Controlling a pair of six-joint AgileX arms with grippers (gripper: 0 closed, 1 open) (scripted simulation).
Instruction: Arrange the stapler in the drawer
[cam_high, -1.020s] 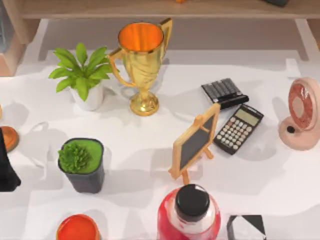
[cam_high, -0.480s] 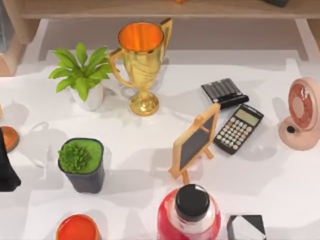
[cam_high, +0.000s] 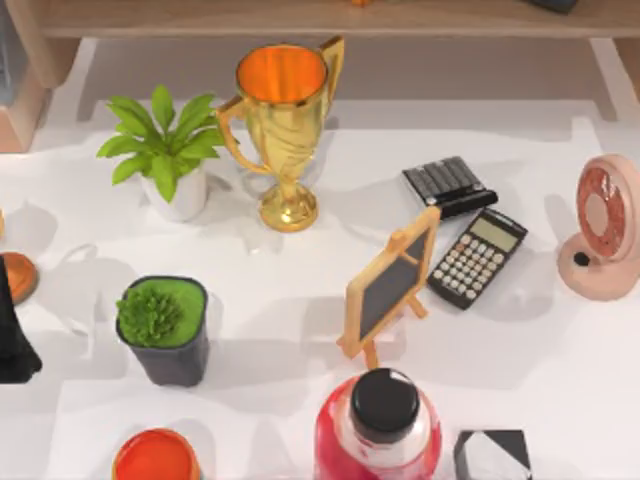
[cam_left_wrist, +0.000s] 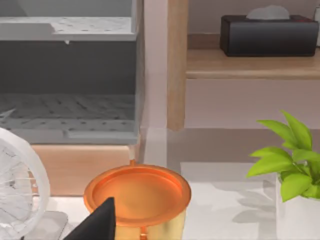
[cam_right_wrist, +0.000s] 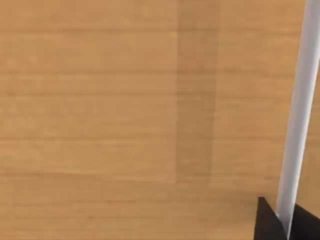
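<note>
One calculator lies right of the trophy (cam_high: 283, 125); gripper state: cannot tell.

Overhead table (cam_high: 300, 290) view; two close wrist views

The table (cam_high: 300, 290) under my arms is smooth, matt white. The trophy (cam_high: 283, 120) is glossy gold metal with an orange sheen inside its cup. Right of the trophy, the easel (cam_high: 390, 285) has a pale wood frame around a matt slate face. The calculator (cam_high: 477, 257), beside the easel, is matt black plastic. In front of the easel, the bottle (cam_high: 378, 425) is glossy red with a matt black cap. My right wrist faces a panel (cam_right_wrist: 125, 110) of matt, fine-grained wood.
</note>
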